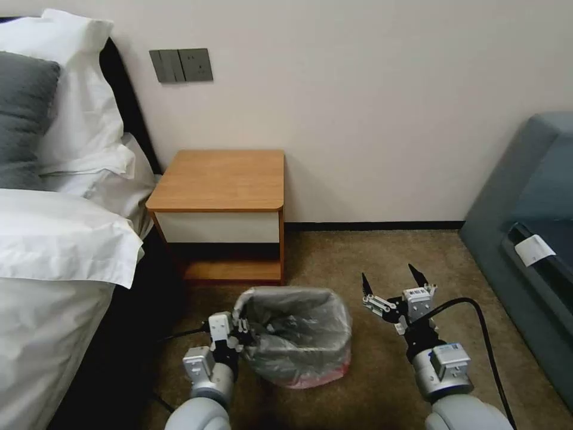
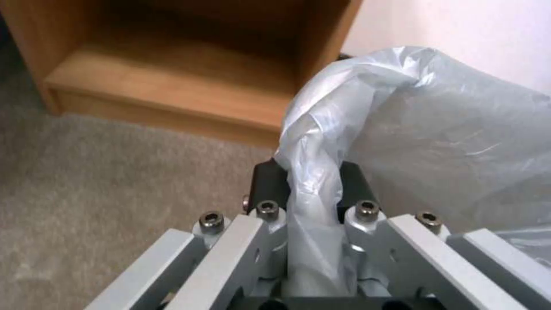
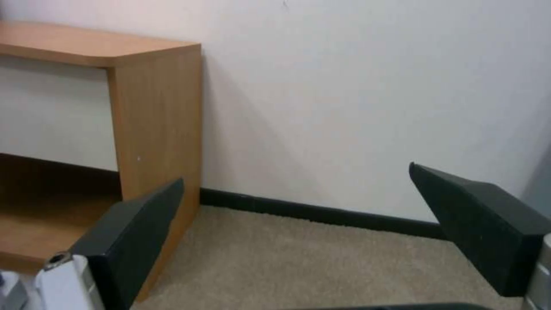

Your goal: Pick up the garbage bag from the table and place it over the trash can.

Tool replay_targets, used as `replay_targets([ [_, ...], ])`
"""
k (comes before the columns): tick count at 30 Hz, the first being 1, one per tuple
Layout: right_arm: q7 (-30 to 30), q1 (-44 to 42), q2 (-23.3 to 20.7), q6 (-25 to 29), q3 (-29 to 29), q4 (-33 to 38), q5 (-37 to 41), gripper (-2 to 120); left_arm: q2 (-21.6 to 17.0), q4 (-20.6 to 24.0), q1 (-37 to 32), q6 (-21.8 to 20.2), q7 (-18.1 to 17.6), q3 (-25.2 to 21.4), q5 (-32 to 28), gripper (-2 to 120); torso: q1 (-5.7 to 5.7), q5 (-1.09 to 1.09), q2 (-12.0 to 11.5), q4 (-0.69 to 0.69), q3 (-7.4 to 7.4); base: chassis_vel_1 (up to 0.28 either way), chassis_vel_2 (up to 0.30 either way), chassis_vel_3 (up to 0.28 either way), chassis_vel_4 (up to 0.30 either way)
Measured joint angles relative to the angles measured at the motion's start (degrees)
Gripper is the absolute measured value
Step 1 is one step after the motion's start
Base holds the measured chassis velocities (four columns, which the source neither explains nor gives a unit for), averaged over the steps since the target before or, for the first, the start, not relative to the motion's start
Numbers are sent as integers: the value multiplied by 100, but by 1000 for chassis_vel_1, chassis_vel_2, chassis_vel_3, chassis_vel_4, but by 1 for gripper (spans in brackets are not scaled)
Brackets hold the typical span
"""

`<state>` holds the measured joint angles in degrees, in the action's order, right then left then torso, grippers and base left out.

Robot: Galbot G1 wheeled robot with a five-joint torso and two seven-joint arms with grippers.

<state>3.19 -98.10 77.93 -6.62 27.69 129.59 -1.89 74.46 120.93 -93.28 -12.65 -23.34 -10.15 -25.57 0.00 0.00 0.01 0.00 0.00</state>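
Observation:
The garbage bag (image 1: 298, 334), crinkly grey plastic with a pink tint at the bottom, is draped over the trash can on the carpet in front of the table (image 1: 221, 179); the can's own surface is hidden under the plastic. My left gripper (image 1: 243, 334) is at the bag's left rim, shut on a twisted fold of the garbage bag (image 2: 313, 172) that runs between its fingers. My right gripper (image 1: 391, 280) hovers to the right of the bag, open and holding nothing, with its black fingertips (image 3: 137, 232) spread apart.
A bed with white sheets (image 1: 54, 239) stands at the left, close to the table. A blue-grey sofa (image 1: 531, 239) is at the right. The wall (image 1: 370, 119) runs behind, and beige carpet (image 1: 370, 263) lies between the bag and the sofa.

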Motion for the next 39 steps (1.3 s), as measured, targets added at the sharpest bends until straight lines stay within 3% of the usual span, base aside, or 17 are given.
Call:
replay_targets([
  [19,-108,-298,72,279,195,-83,184,100,223,101,-325,-13,-145,-125,261,7,0,0,-1,0,0,0,0,0,0],
  [39,-114,-289,101,294,181,-153,246,100,167,-259,-178,49,-26,-167,133,7,0,0,-1,0,0,0,0,0,0],
])
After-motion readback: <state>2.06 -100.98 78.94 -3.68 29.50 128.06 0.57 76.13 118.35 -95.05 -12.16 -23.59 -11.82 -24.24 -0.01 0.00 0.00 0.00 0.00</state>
